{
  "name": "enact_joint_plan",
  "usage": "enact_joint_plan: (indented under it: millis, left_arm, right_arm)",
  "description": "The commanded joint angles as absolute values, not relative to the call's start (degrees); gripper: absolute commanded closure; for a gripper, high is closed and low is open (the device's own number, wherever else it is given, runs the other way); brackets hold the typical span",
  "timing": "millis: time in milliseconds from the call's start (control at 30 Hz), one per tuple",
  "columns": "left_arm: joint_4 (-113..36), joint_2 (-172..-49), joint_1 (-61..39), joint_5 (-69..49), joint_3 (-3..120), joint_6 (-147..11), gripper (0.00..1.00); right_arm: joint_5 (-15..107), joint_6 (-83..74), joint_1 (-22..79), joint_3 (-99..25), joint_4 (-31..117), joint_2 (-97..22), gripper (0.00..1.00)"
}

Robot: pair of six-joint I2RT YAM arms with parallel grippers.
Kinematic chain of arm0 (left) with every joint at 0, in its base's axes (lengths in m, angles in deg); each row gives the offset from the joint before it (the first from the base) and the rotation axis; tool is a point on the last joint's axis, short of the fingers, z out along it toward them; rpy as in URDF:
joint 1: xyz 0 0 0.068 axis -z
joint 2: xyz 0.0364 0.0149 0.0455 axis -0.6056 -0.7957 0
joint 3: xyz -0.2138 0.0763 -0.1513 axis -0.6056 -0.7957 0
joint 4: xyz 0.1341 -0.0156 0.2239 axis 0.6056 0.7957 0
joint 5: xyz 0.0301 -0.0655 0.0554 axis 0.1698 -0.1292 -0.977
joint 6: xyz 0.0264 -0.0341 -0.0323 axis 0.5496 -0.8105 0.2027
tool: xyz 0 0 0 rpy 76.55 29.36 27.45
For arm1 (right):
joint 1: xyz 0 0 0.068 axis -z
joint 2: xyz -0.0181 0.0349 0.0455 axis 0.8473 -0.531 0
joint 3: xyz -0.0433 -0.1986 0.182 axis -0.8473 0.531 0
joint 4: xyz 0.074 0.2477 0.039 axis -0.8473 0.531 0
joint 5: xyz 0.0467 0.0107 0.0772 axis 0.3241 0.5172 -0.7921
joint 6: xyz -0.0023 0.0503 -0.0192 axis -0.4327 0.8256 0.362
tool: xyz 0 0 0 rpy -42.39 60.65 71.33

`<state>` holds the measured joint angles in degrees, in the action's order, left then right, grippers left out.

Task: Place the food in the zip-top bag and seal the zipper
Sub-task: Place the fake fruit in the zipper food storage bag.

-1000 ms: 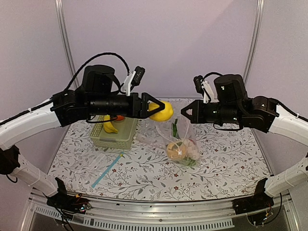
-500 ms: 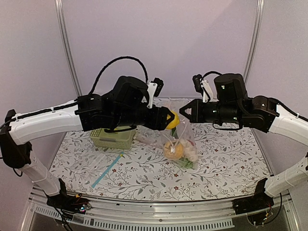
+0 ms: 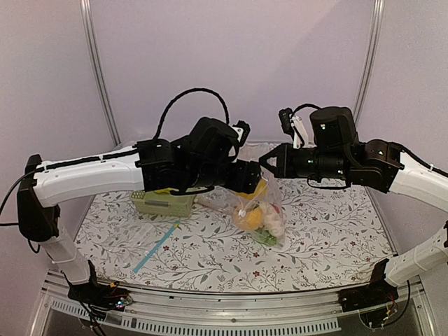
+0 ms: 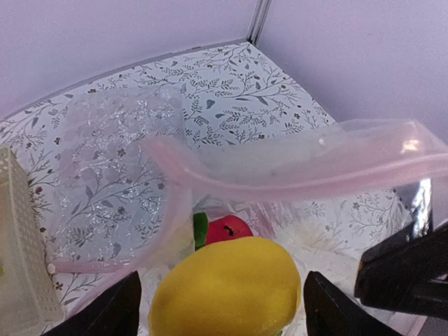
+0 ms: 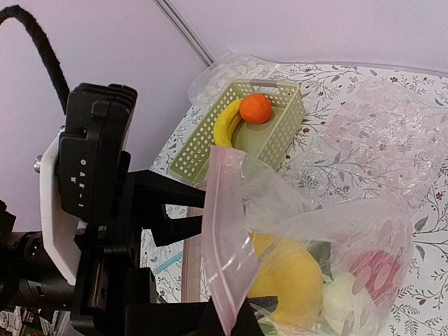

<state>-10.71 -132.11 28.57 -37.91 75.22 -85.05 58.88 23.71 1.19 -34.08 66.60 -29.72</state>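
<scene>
My left gripper [image 3: 254, 183] is opening around the yellow lemon [image 3: 261, 189] to let it go in the mouth of the zip-top bag [image 3: 264, 217]. In the left wrist view the lemon [image 4: 227, 287] sits between my fingers [image 4: 119, 311], with the red apple [image 4: 228, 227] below it in the bag. The pink zipper [image 4: 301, 164] arches open in front. My right gripper [image 3: 267, 161] is shut on the zipper strip [image 5: 227, 238] and holds the bag up. The lemon [image 5: 290, 273], a white radish [image 5: 343, 301] and greens show through the plastic. An orange [image 5: 255, 108] and a banana [image 5: 224, 124] lie in the basket.
The pale green lattice basket [image 3: 164, 202] stands at the left of the flowered table, behind my left arm. A flat clear bag with a blue strip [image 3: 157, 246] lies in front of it. Metal frame posts [image 3: 98, 70] stand at the back corners.
My left arm has moved a little right and down with the lemon, into the bag's mouth. My right gripper has kept hold of the bag's strip and hardly moved.
</scene>
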Motion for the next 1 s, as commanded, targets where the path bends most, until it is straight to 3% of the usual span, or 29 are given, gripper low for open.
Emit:
enact_joint_plan:
  millis: [0,400,633,967]
  left_arm:
    - [-10.09,-132.45,29.09,-36.6,77.19,-85.03,0.15]
    - [-11.34,-127.94,27.97,-32.05,75.18,-84.65,0.1]
    - [-13.15,-122.14,23.64,-17.48,73.15,-83.78,0.1]
    - [-1.88,-113.66,14.38,-25.04,71.23,-84.2,0.03]
  right_arm:
    - [59.36,24.1,0.74,-34.55,64.34,-29.2,1.0]
    - [61.23,24.28,0.79,-33.36,64.72,-27.89,1.0]
    - [62.21,24.17,0.77,-33.2,65.39,-27.94,1.0]
    - [62.86,23.87,0.73,-33.51,65.61,-28.11,1.0]
